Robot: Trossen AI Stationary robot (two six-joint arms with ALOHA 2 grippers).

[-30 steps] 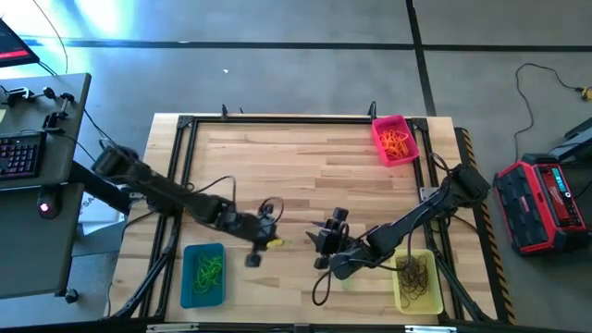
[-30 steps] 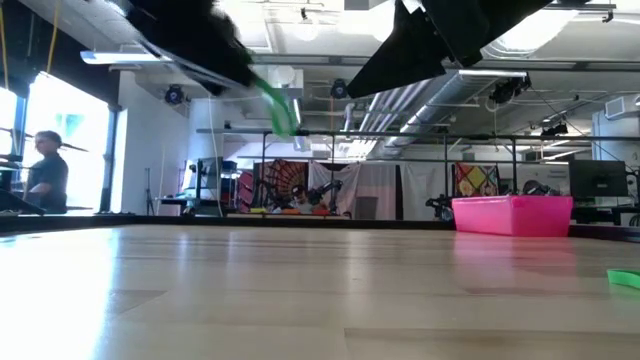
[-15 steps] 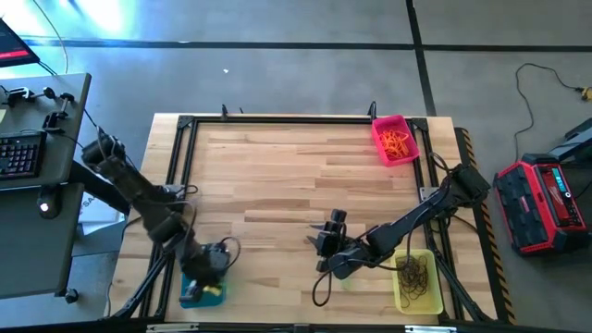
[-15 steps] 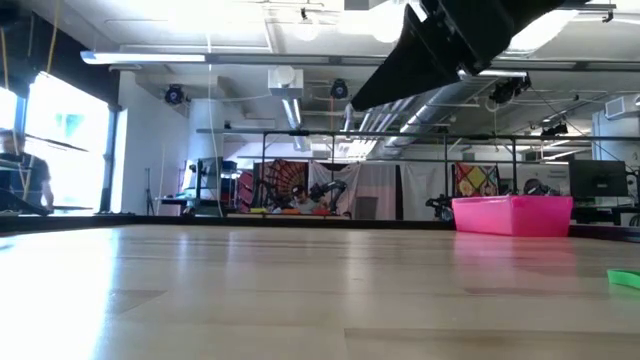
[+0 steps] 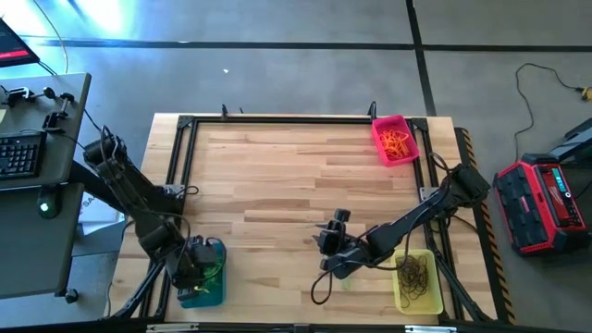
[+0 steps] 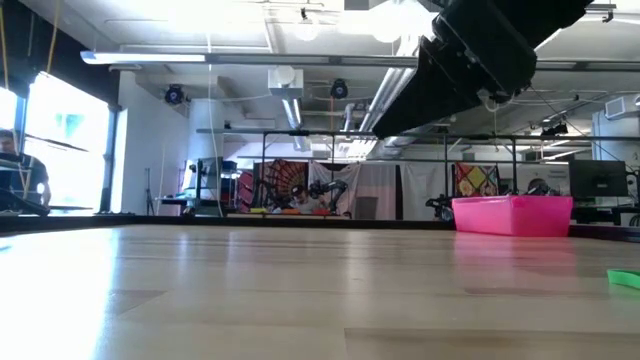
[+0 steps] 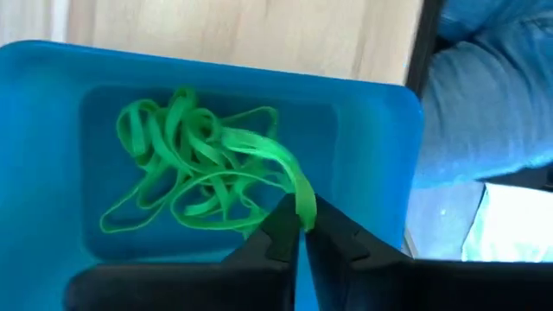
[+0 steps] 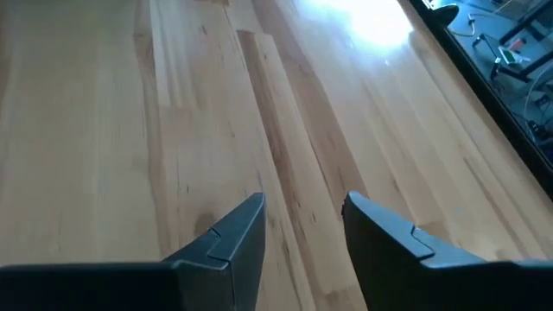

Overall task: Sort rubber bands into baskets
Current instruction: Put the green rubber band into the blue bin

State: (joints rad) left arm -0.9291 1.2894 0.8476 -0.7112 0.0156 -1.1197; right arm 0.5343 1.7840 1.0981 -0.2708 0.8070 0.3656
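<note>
So the wooden table (image 5: pixel 305 176) looks almost bare, workshop room behind it. Baskets: teal basket (image 5: pixel 209 285) has greens, pink basket (image 5: pixel 394 139) oranges, yellow basket (image 5: pixel 417 279) darks. Left gripper (image 7: pixel 302 231) pinches a green rubber band (image 7: pixel 281 166) over the teal one. Right gripper (image 8: pixel 302 225) hangs open and empty beside the yellow. One green stray (image 6: pixel 625 279) seems left.

Right tool (image 8: pixel 302 226), fingers (image 8: pixel 232 235) apart, above bare wooden tabletop (image 8: pixel 130 130) with lengthwise plank seams.

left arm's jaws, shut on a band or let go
Shut: the left gripper pinches one bright green rubber band above the teal plastic basket, over the green pile.
</note>
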